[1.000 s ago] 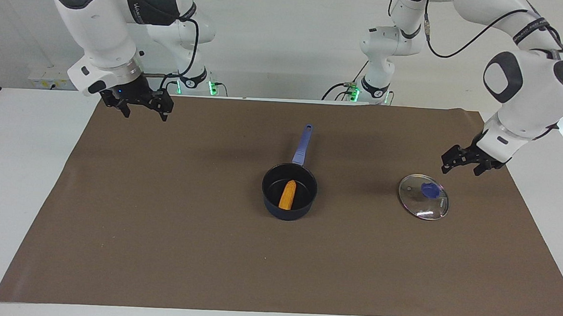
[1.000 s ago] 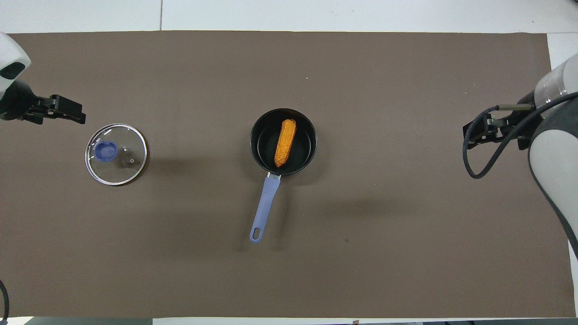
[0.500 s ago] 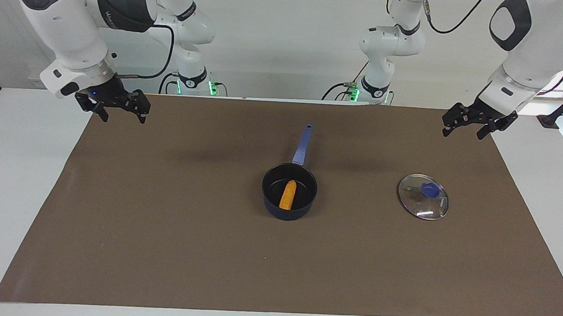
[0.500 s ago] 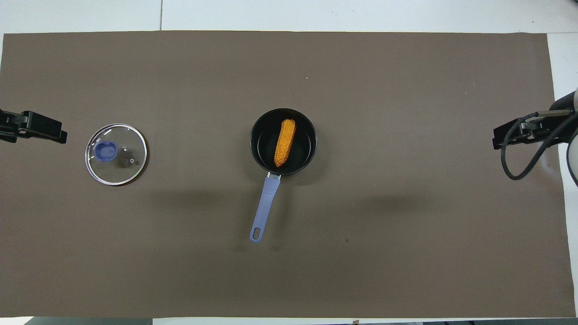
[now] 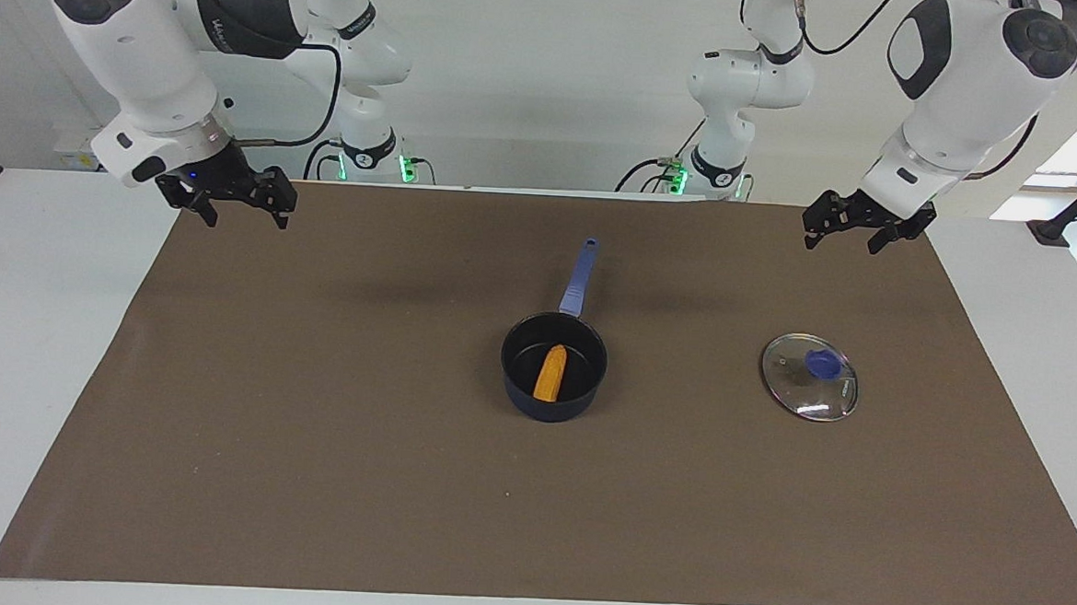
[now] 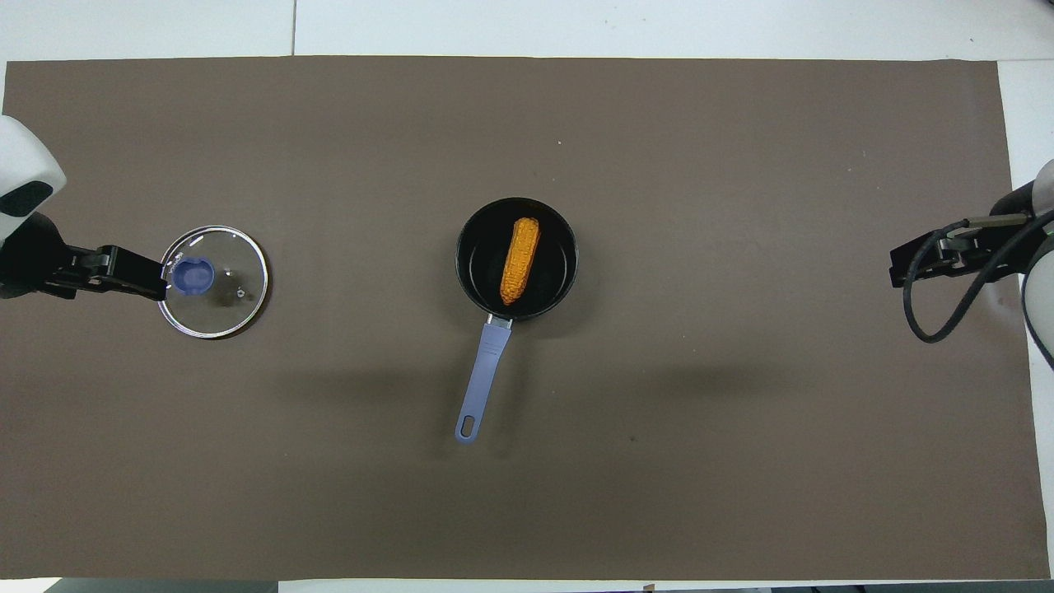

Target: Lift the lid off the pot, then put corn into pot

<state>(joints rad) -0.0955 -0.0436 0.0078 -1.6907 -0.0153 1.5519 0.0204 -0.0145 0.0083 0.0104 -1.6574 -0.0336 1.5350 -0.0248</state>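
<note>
The navy pot [image 5: 509, 364] stands on the middle of the mat, its light blue handle [image 5: 578, 282] pointing toward the robots. The orange-yellow corn [image 5: 549, 373] lies inside it, also in the overhead view [image 6: 520, 259]. The glass lid [image 5: 809, 390] with its blue knob lies flat on the mat beside the pot, toward the left arm's end. My left gripper [image 5: 841, 243] is open and empty, raised well above the mat and clear of the lid; from overhead [image 6: 156, 287] it overlaps the lid's [image 6: 222, 284] rim. My right gripper [image 5: 243, 218] is open and empty, raised at the right arm's end.
A brown mat [image 5: 310, 438] covers most of the white table [image 5: 30, 331]. Nothing else lies on it besides the pot [image 6: 465, 247] and lid. The right gripper [image 6: 902, 268] hangs over the mat's edge.
The left gripper has risen from beside the lid and drawn back toward the robots. The right gripper pulled outward, then came slightly back. Pot, corn and lid have not moved.
</note>
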